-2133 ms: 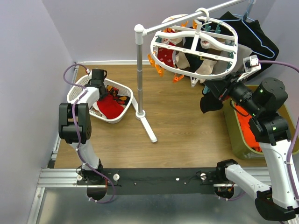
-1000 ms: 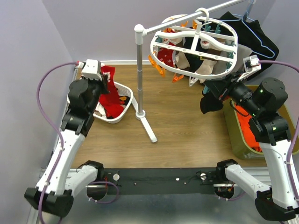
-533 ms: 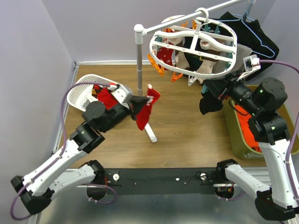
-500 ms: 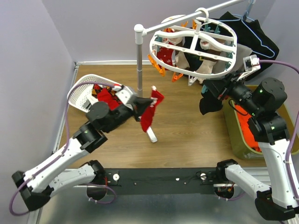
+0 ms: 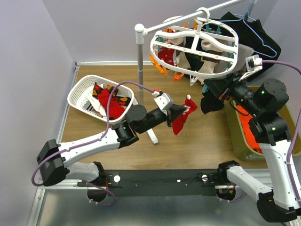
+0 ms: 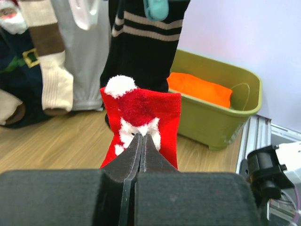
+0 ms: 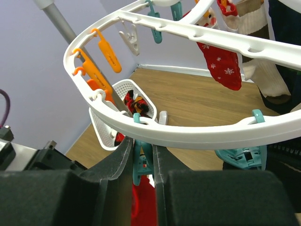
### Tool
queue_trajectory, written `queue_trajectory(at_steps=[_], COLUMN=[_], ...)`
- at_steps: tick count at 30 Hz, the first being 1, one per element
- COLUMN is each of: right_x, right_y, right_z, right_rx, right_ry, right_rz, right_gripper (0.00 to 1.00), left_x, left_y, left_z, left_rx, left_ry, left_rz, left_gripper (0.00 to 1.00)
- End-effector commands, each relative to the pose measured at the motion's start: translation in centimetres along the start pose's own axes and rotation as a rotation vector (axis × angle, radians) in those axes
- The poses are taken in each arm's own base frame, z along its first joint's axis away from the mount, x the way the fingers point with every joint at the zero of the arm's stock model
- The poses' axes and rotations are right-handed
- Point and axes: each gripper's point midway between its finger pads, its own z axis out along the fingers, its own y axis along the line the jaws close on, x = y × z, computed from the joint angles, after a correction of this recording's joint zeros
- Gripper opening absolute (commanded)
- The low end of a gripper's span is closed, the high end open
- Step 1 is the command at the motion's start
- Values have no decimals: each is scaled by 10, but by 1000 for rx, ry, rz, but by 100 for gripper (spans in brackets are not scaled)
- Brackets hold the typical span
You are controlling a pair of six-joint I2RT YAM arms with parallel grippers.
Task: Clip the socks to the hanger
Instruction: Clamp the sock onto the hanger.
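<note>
Hanger [image 5: 194, 40] rear right; basket [image 5: 82, 89] left of stand [image 5: 140, 61]; bin [image 5: 239, 143] far right; sock [image 5: 180, 123] between stand, bin.

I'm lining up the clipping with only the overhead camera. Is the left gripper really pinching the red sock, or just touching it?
Observer: Pinching. The left wrist view shows the left gripper shut on the red sock, fabric clamped between the closed fingers.
Operator: What does the right gripper have?
Observer: Its wrist view shows the right gripper squeezing a teal clip that hangs from the hanger rim.
</note>
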Motion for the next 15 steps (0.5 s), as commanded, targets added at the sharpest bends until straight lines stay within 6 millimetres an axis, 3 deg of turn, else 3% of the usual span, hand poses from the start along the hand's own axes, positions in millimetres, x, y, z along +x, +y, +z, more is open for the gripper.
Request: queue_trajectory(at_steps=[1,15], right_x=[1,10], right_y=[7,4], right_z=[1,2], right_rx=[-40,-44], right_ry=[-9,14], right_rz=[18,23], right_gripper=[18,18], left_x=[-35,-50], left_y=[-13,-17], left_z=[19,47], left_rx=[64,95], left_ry=[-167,-264], left_rz=[40,100], left_gripper=[0,0])
